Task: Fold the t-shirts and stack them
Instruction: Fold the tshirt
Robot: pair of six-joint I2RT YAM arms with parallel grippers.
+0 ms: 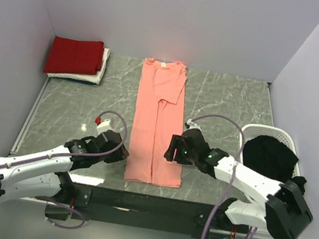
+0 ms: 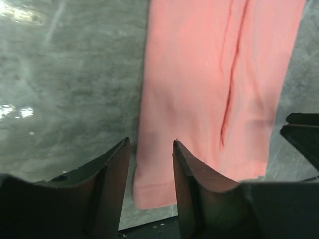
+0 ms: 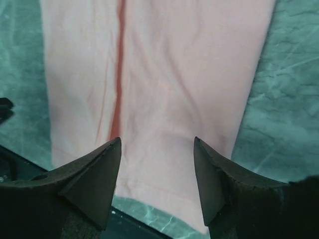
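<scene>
The salmon-pink t-shirt [image 1: 158,122] lay flat on the table [image 1: 223,106] as a long narrow strip, its long axis running away from the arms, collar far and hem near, both sides folded in to meet at a centre crease. The left gripper [image 2: 149,142] hovered over that shirt's near-left hem corner and the right gripper [image 3: 157,139] over its near-right edge, both with jaws apart and empty, about equally close, so I'd judge the hem gets carried toward the collar
</scene>
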